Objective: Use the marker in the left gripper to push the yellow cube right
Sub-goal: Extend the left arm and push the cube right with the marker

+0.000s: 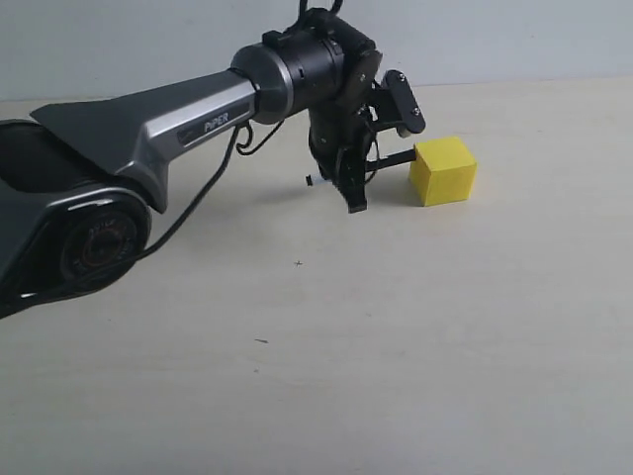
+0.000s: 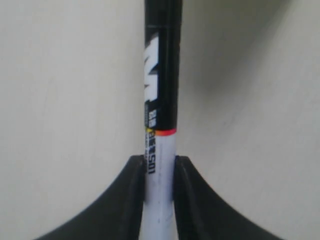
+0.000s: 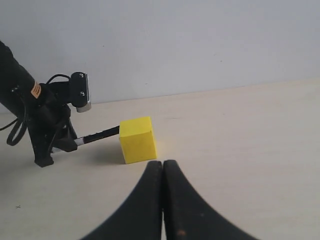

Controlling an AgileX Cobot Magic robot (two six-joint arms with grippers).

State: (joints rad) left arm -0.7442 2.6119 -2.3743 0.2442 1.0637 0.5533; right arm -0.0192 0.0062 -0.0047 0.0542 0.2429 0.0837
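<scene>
Pale beige worktop (image 1: 396, 376) runs back to a light wall (image 1: 514, 40). From the left edge of the exterior view a grey and black arm (image 1: 148, 124) reaches in, its side lettered "PiPER". The left hand (image 1: 351, 193) points down near the middle and is clenched on the marker (image 1: 394, 157), which lies level, its black tip meeting the left face of the yellow cube (image 1: 445, 170). The cube sits right of centre, with open worktop beyond it to the right edge. Only the left wrist view shows the grip close up: both fingers (image 2: 132, 200) press the white barrel, with a red band and blurred print I cannot read. The right wrist view alone shows the right hand (image 3: 163, 167), its fingertips pressed together on nothing, well back from the cube.
</scene>
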